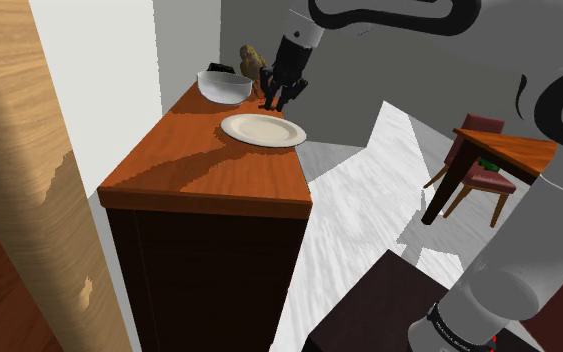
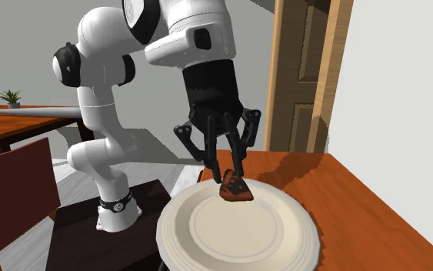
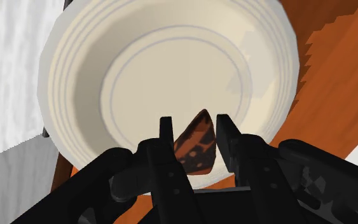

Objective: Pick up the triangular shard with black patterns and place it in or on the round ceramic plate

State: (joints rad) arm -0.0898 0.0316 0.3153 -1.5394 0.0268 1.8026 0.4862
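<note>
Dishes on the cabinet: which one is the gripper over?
The flat cream plate, not the deeper white bowl; the gripper holds the shard just above the plate.

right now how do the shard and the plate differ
The shard is small, triangular, reddish brown with black marks; the plate is large, round, plain cream. The shard is clasped in the gripper over the plate; the plate lies flat on the wooden counter.

The end effector hangs over the brown table, beside a white bowl, at the cream plate's far rim.
</note>
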